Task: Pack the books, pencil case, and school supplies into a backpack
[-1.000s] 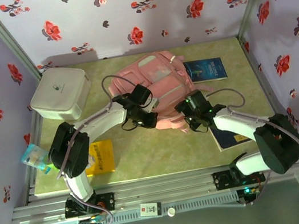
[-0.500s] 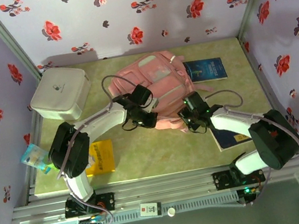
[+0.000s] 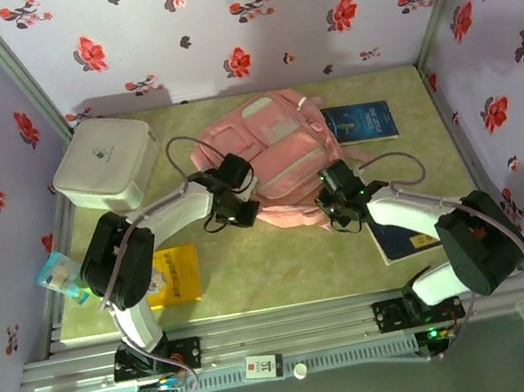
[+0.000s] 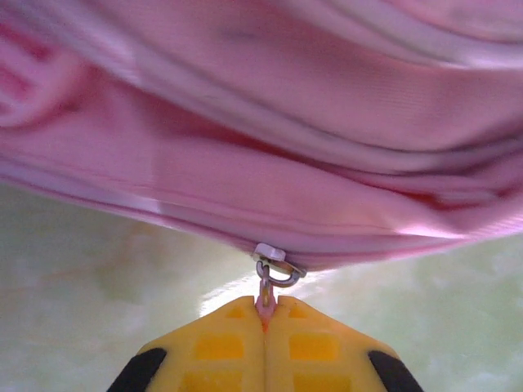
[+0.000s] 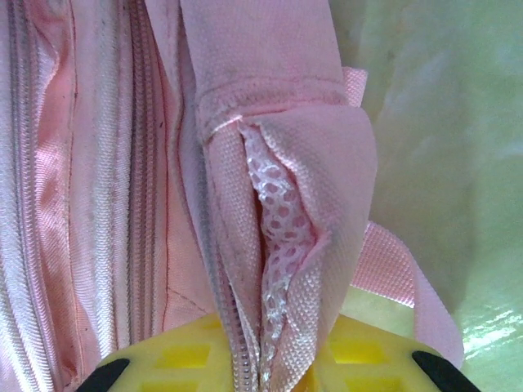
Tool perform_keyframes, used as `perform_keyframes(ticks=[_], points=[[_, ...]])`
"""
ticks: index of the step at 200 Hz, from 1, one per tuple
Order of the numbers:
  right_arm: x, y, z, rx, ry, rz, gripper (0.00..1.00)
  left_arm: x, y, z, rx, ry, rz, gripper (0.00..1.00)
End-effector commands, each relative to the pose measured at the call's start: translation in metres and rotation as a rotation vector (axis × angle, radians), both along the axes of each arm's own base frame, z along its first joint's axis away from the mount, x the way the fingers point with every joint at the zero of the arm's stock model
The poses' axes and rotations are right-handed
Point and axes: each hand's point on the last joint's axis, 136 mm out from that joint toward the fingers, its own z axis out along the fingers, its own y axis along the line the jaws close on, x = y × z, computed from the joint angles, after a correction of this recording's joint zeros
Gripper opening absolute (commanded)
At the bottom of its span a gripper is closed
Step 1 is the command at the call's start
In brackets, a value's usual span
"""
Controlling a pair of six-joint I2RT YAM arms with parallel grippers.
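Observation:
The pale-pink backpack [image 3: 279,147] lies flat in the middle of the table. At its near-left edge my left gripper [image 3: 236,211] is shut on the small pink zip pull [image 4: 264,292], whose metal ring hangs from the slider under the pink fabric [image 4: 286,163]. At the near-right corner my right gripper [image 3: 341,208] is shut on a fold of the backpack's fabric and white mesh [image 5: 282,220], beside a zip track [image 5: 140,204]. One dark blue book [image 3: 361,123] lies right of the backpack. Another [image 3: 403,237] lies under my right arm, and the yellow book [image 3: 176,274] is at the near left.
A white rounded-corner box [image 3: 104,163] stands at the back left. A light blue packet [image 3: 61,277] sits at the table's left edge. Flowered walls close in the table on three sides.
My right gripper has closed on the backpack's corner fold. My left gripper has moved left with the zip pull, and the backpack's near edge has shifted with it.

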Motion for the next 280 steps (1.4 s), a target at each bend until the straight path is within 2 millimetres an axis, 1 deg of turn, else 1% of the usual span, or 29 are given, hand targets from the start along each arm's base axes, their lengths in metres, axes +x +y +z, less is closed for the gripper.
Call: perform_keyframes(ticks=[1, 21, 43, 63, 75, 95, 123, 149, 169, 186, 201, 213, 222, 232, 238, 250, 264, 271, 280], points=[[0.005, -0.025, -0.004, -0.122, -0.002, -0.041, 0.22, 0.021, 0.034, 0.004, 0.092, -0.055, 0.063, 0.0], [0.006, -0.025, -0.004, -0.126, 0.0, -0.034, 0.22, 0.044, 0.054, 0.002, 0.132, -0.083, 0.128, 0.0], [0.007, -0.02, -0.005, -0.109, 0.002, -0.021, 0.22, 0.069, 0.069, 0.0, 0.149, -0.104, 0.188, 0.0], [0.009, -0.013, -0.003, -0.075, -0.006, -0.007, 0.22, 0.089, 0.073, 0.002, 0.14, -0.125, 0.211, 0.0], [0.011, -0.004, -0.001, -0.026, -0.017, 0.005, 0.22, 0.098, 0.074, 0.003, 0.137, -0.134, 0.217, 0.0], [0.015, 0.015, 0.008, 0.066, -0.038, 0.017, 0.23, 0.112, 0.076, 0.005, 0.133, -0.143, 0.232, 0.0], [0.023, 0.042, 0.026, 0.173, -0.091, 0.03, 0.25, 0.127, 0.081, 0.007, 0.132, -0.156, 0.242, 0.0], [0.032, 0.074, 0.041, 0.239, -0.125, 0.069, 0.27, 0.142, 0.089, 0.009, 0.129, -0.165, 0.263, 0.0], [0.04, 0.101, 0.046, 0.272, -0.137, 0.1, 0.29, 0.154, 0.1, 0.012, 0.122, -0.168, 0.31, 0.0], [0.048, 0.121, 0.047, 0.297, -0.142, 0.118, 0.35, 0.163, 0.11, 0.02, 0.109, -0.162, 0.384, 0.09], [0.054, 0.135, 0.049, 0.314, -0.14, 0.122, 0.39, 0.164, 0.113, 0.03, 0.113, -0.168, 0.411, 0.18], [0.059, 0.142, 0.054, 0.315, -0.145, 0.131, 0.42, 0.162, 0.115, 0.039, 0.106, -0.176, 0.424, 0.26], [0.059, 0.143, 0.055, 0.295, -0.145, 0.14, 0.44, 0.159, 0.116, 0.046, 0.1, -0.18, 0.439, 0.32], [0.058, 0.14, 0.057, 0.267, -0.149, 0.146, 0.47, 0.153, 0.119, 0.054, 0.095, -0.182, 0.459, 0.39], [0.057, 0.135, 0.057, 0.241, -0.153, 0.148, 0.49, 0.148, 0.122, 0.058, 0.095, -0.183, 0.476, 0.43], [0.052, 0.123, 0.063, 0.181, -0.169, 0.154, 0.57, 0.138, 0.126, 0.068, 0.08, -0.185, 0.509, 0.48], [0.046, 0.102, 0.068, 0.081, -0.191, 0.161, 0.67, 0.123, 0.131, 0.078, 0.055, -0.183, 0.555, 0.57], [0.043, 0.093, 0.073, 0.037, -0.206, 0.168, 0.72, 0.114, 0.133, 0.079, 0.045, -0.174, 0.574, 0.62], [0.039, 0.081, 0.078, -0.024, -0.222, 0.182, 0.77, 0.1, 0.139, 0.08, 0.039, -0.16, 0.604, 0.66]])
